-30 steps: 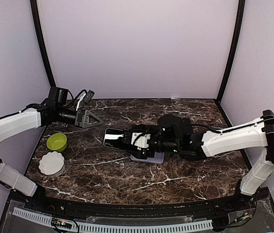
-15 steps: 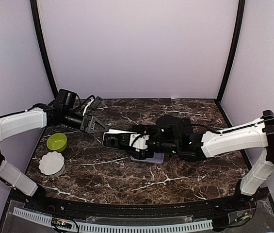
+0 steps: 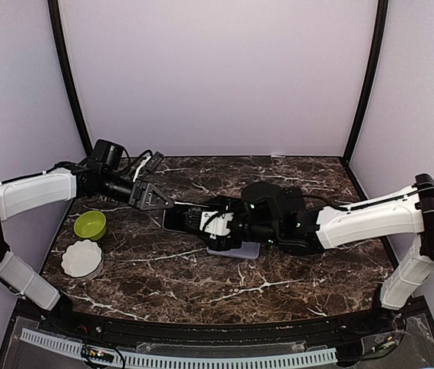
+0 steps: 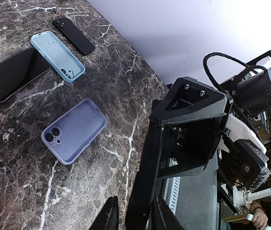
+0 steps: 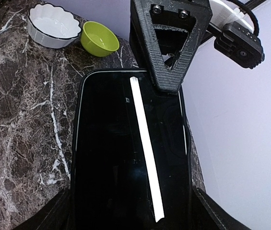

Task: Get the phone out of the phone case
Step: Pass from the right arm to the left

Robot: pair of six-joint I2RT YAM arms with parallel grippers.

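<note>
The right gripper (image 3: pixel 210 223) pinched the cased phone (image 5: pixel 125 158) by its long edges above the table (image 3: pixel 201 288), offering its far end to the left gripper (image 3: pixel 154 198), whose jaws straddled it, grip unclear, likely to work the case off.

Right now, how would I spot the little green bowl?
Look at the table's left edge, where two dishes sit close together. The bowl is the farther one, smooth and lime green; the dish beside it is white with a scalloped rim.
</note>
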